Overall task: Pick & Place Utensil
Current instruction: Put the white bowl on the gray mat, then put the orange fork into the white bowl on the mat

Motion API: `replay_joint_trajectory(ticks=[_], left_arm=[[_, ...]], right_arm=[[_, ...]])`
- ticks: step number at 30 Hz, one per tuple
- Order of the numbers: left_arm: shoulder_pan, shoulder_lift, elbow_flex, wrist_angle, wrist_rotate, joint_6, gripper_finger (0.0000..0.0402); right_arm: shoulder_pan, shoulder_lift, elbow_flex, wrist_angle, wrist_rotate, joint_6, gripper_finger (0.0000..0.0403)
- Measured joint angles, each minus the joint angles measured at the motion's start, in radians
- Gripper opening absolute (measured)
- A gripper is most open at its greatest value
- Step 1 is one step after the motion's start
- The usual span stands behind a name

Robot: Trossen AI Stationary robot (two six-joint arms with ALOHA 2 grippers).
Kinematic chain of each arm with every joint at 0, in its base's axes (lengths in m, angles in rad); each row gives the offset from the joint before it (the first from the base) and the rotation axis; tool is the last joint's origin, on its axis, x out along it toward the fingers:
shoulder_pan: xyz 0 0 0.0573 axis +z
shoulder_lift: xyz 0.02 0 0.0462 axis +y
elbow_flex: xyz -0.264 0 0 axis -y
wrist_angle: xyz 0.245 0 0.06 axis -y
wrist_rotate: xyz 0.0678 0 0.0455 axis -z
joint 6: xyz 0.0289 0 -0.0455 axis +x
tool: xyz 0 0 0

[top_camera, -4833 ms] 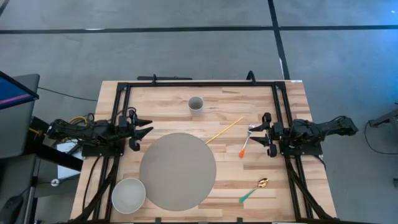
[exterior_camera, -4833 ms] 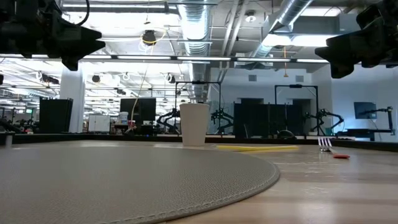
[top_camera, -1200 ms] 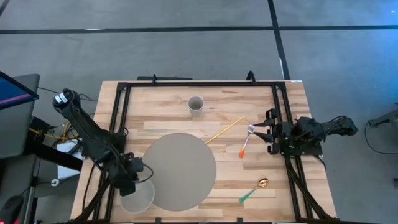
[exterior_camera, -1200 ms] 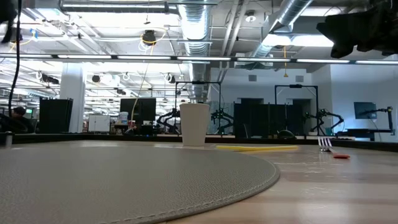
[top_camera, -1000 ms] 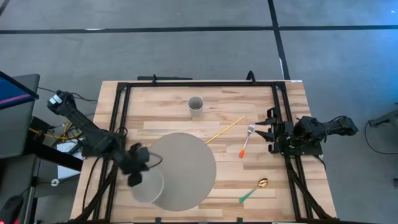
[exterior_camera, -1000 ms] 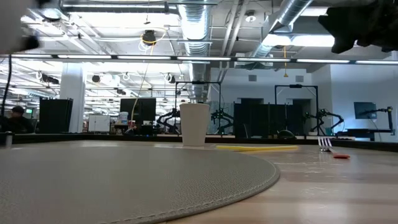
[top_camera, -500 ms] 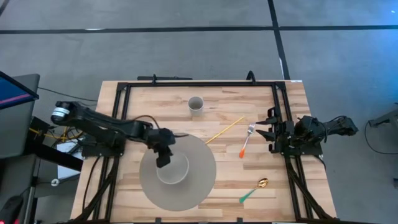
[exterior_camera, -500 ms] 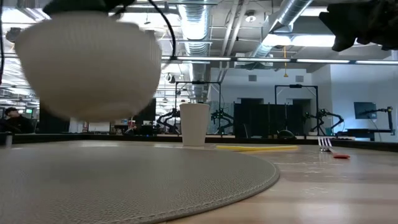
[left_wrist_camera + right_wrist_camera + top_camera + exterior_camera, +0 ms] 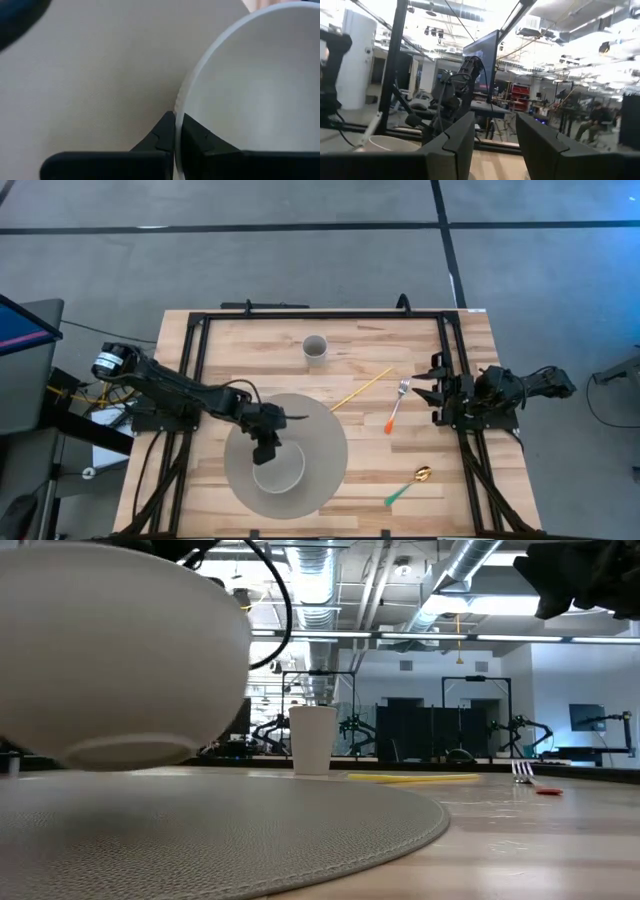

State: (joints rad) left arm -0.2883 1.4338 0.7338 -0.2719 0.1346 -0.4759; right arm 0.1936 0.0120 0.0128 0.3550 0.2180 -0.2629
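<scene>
A white bowl (image 9: 279, 469) hangs just over the middle of the round grey placemat (image 9: 320, 435), with my left gripper (image 9: 266, 450) shut on its rim. In the low view the bowl (image 9: 120, 650) fills the left side, its foot a little above the mat. An orange-handled fork (image 9: 395, 408), a green-handled gold spoon (image 9: 408, 486) and a yellow chopstick (image 9: 360, 390) lie on the wood to the right. My right gripper (image 9: 420, 392) stands open above the table's right side, next to the fork's head, touching nothing. My left gripper pinches the bowl's rim (image 9: 176, 102) on the side toward the table's left edge, one finger (image 9: 200, 142) inside the bowl and one finger (image 9: 157, 137) outside. The fingers come from above, slanting down. The bowl hangs upright, its foot (image 9: 130, 752) just clear of the placemat.
A white paper cup (image 9: 315, 348) stands upright at the far middle of the table. A black frame (image 9: 320, 315) runs round the table's far and side edges. Bare wood lies at the near left corner and between the placemat and the utensils.
My left gripper has carried the bowl from the placemat's left edge toward the table's right, over the mat's middle, then down and slightly toward the near edge. It first shut on the rim, and the bowl has stayed upright.
</scene>
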Motion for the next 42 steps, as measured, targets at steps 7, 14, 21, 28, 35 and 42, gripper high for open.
replay_joint_trajectory(ticks=[7, 14, 21, 28, 35, 42], left_arm=[[-0.061, 0.0, 0.0, 0.019, -0.08, -0.001, 0.0014], [-0.092, 0.0, 0.0, 0.059, -0.093, -0.002, 0.0018], [-0.097, 0.0, -0.04, 0.061, -0.105, -0.011, 0.0036], [-0.083, 0.0, -0.06, 0.094, -0.104, -0.022, 0.0052], [-0.069, 0.0, -0.06, 0.138, -0.087, -0.001, 0.0098], [-0.069, -0.041, -0.004, 0.155, -0.076, 0.04, 0.0154]], right_arm=[[0.0, 0.001, 0.0, 0.046, 0.0, 0.094, 0.0132], [0.0, 0.001, 0.0, 0.071, 0.0, 0.208, 0.0132], [0.001, 0.003, 0.0, 0.107, 0.0, 0.237, 0.0132], [0.001, 0.003, 0.0, 0.169, 0.0, 0.204, 0.0132], [0.001, 0.036, 0.0, 0.181, 0.053, 0.262, 0.0132], [0.0, 0.242, 0.096, 0.176, 0.121, 0.307, 0.0132]])
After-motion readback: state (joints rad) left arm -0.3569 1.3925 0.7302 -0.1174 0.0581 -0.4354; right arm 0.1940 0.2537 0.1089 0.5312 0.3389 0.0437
